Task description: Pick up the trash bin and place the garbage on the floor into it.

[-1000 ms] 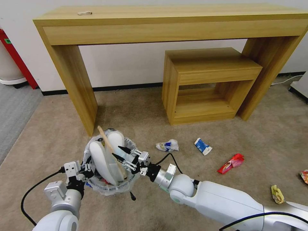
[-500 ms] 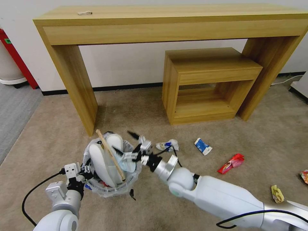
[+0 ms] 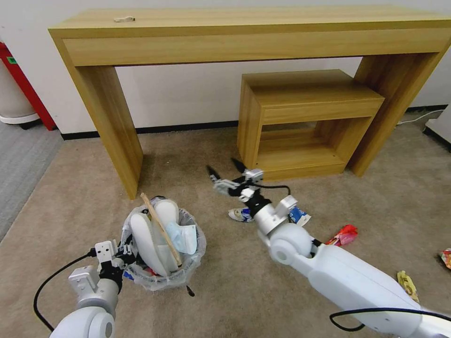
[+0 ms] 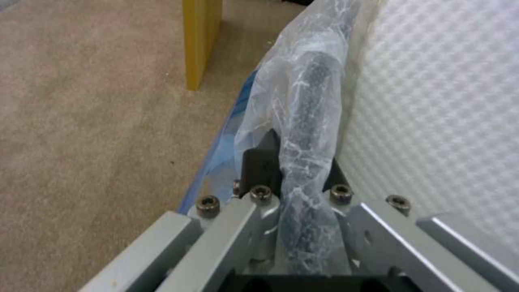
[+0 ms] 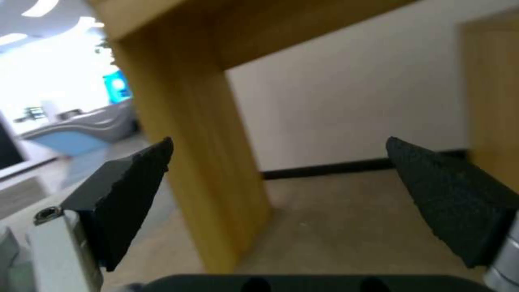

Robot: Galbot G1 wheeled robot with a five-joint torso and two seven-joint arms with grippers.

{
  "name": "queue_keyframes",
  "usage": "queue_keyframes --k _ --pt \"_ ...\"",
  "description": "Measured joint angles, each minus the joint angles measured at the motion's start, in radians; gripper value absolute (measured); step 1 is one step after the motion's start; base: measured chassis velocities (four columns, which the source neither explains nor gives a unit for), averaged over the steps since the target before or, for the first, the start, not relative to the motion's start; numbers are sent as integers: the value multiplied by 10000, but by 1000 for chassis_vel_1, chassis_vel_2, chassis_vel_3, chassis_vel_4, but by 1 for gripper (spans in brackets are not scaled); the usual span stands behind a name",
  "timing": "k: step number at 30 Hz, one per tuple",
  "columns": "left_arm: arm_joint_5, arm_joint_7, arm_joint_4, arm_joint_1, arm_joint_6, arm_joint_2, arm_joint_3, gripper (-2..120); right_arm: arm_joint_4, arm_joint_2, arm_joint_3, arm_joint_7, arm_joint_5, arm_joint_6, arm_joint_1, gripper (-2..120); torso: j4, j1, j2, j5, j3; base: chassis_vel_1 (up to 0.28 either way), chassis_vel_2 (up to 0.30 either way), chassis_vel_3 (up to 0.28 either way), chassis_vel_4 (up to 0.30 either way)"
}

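Resting on the tan carpet (image 3: 225, 300), the trash bin (image 3: 162, 274) is seen near the front left, just in front of the leg of the long wooden worktop (image 3: 249, 33). Its rim, wrapped in the crinkly clear bag (image 4: 294, 121), is pinched tight by the left pincer (image 3: 123, 253), whose fingers are closed on both sides of the rim. Inside the bin, two white slippers (image 3: 148, 234) are stood on end, a blue mask (image 3: 181, 237) is laid beside them, and a wooden stick (image 3: 161, 228) is leaned across the top, poking out over the edge. The right pincer (image 3: 225, 171) is held up in the air, well apart from the bin, in front of the small wooden shelf box (image 3: 300, 122). Its two black fingers (image 5: 135, 194) are spread wide and nothing is held between them. Right under the right arm, a crumpled white and blue scrap (image 3: 238, 214) is partly hidden on the floor, and a blue-white carton (image 3: 298, 217) is partly covered by the wrist. Farther to the right, a red wrapper (image 3: 342, 234) is lying on the carpet, then a yellow wrapper (image 3: 406, 284), and another bit of litter (image 3: 446, 258) is cut off at the edge. A small pale thing (image 3: 124, 19) is left on top of the long worktop. A red post (image 3: 21, 89) is stood by the wall at the far left.
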Motion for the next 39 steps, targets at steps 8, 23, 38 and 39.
queue_keyframes --k 8,23,38,39 --pt "-69 -4 0 -21 -1 49 -2 3 75 -612 949 -1 -268 -52 -1124 100 0 0 0 0 0 0 0 0 0" --pt "-284 -13 -94 6 -6 209 -116 3 -17 -1551 3209 -555 -1420 508 -3103 100 0 0 0 0 -1 0 0 0 0" --pt "-314 -20 -228 76 -30 218 -151 3 -301 -1568 3981 -862 -2239 628 -3723 100 1 0 0 -2 0 0 0 0 0" --pt "-314 -21 -236 89 -37 214 -154 3 -313 -1555 3981 -884 -2269 628 -3728 100 0 -1 0 -2 0 0 0 0 0"
